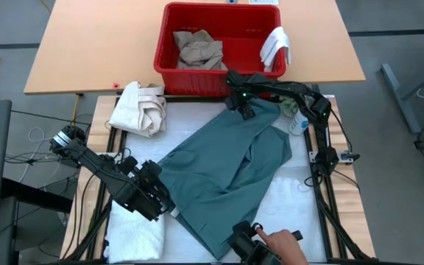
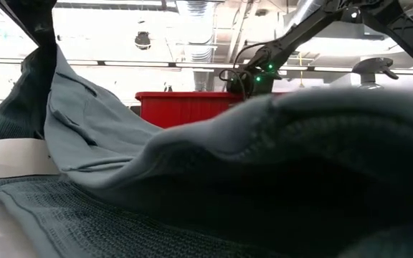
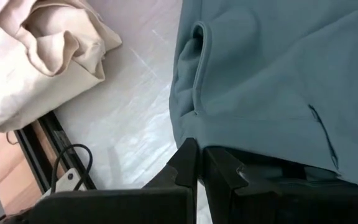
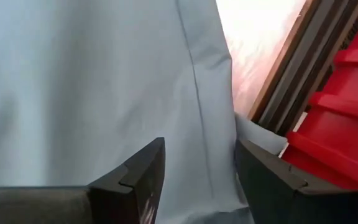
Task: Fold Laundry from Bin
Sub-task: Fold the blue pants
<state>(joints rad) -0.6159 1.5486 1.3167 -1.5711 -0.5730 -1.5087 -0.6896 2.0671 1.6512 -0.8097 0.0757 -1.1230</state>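
Plainly, the teal garment (image 1: 227,165) shows no readable label.

Two matte black jointed arms, black cables trailing along the links, green indicator lights on the right arm's wrist (image 1: 243,96), blocky angular dark fingers (image 4: 143,180) with stepped edges, left gripper (image 3: 197,163) all black

My work table (image 1: 300,188) has a white top, black frame rails. Beyond it a light wood table (image 1: 87,44). Grey floor (image 1: 403,37) around. Past the wood table: bright ceiling lights, pipes (image 2: 192,36).
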